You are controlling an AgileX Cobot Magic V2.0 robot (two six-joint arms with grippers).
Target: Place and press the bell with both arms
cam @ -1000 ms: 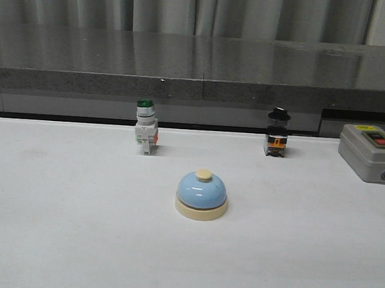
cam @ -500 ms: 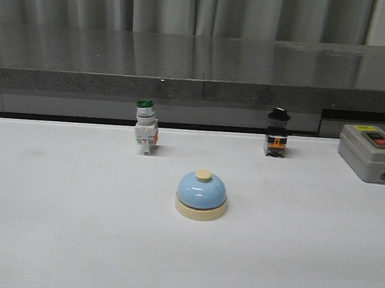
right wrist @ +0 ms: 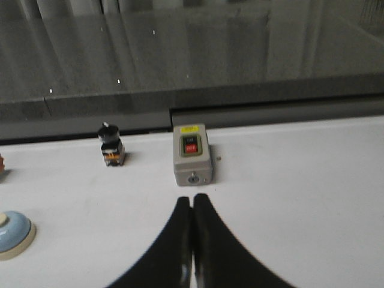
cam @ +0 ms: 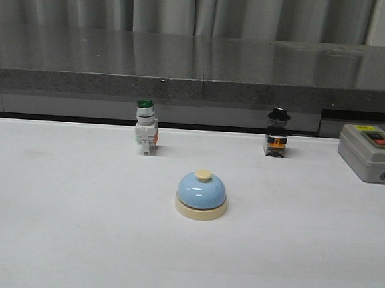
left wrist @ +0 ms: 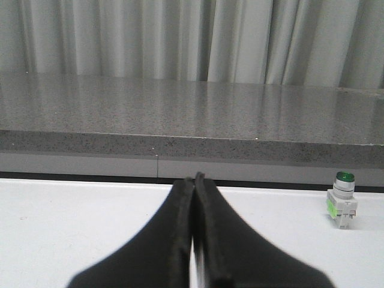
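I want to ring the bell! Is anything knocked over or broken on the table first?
Nothing stands out. The bell sits flat and whole on the white table. The green-capped switch, black-knobbed switch and grey box all stand upright. Nothing is spilled.

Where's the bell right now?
Front view: the bell sits mid-table, nearer the camera than the green-capped switch and the black-knobbed switch, roughly between them.

Open table surrounds the bell (cam: 202,195)

Bare white table (cam: 71,241) lies on every side; green-capped switch (cam: 144,135), black-knobbed switch (cam: 277,133) and grey box (cam: 372,153) stand well behind, along the ledge.
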